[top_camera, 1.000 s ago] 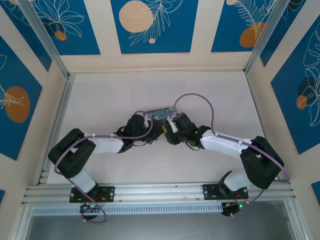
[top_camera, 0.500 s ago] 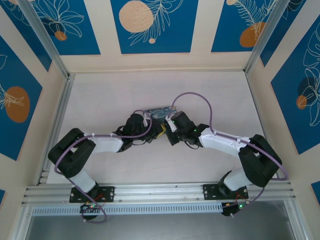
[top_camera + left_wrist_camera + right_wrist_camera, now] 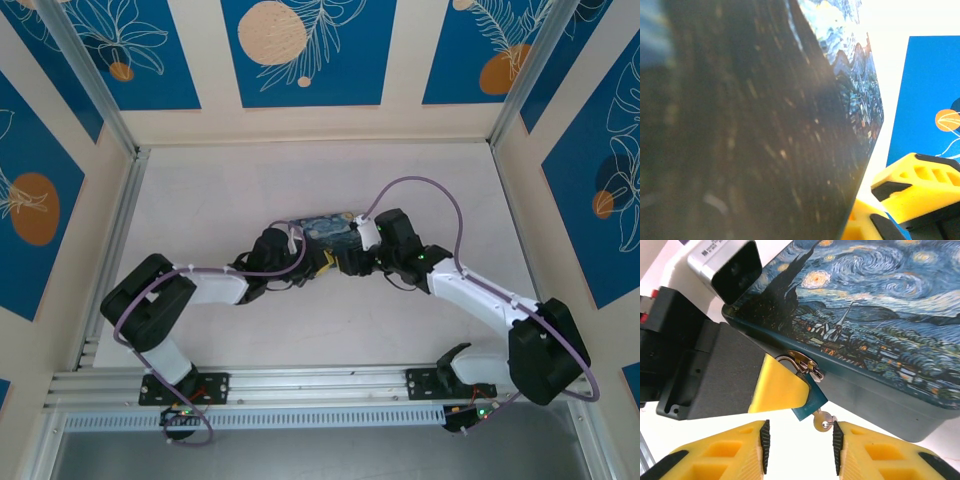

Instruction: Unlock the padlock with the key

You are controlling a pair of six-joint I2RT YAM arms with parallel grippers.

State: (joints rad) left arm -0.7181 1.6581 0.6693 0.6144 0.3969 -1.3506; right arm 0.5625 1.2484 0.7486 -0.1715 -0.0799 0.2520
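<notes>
Painted blue-and-yellow Starry Night tin (image 3: 325, 228) sits mid-tabletop (image 3: 250, 190), with both arms converging on its near edge.

Right wrist view: a brass hasp (image 3: 802, 361) on the tin's front wall carries a small teal padlock (image 3: 810, 401), hanging tilted. A small silvery metal key (image 3: 823, 421) sits in the padlock's lower end, its round head pointing down.

Right end effector (image 3: 800, 447): jaws part open. The black pads (image 3: 764, 445) flank the gap just below the key head. The head is close to the right-hand pad, and contact is not resolvable.

Left end effector (image 3: 792, 390): one yellow finger (image 3: 777, 387) lies over the padlock's left side, touching it. The second finger is hidden, so I cannot tell whether it grips.

Left wrist view: the tin's painted lid fills most of the frame at very close range, blurred. The right arm's yellow fingers (image 3: 920, 182) are at lower right.
</notes>
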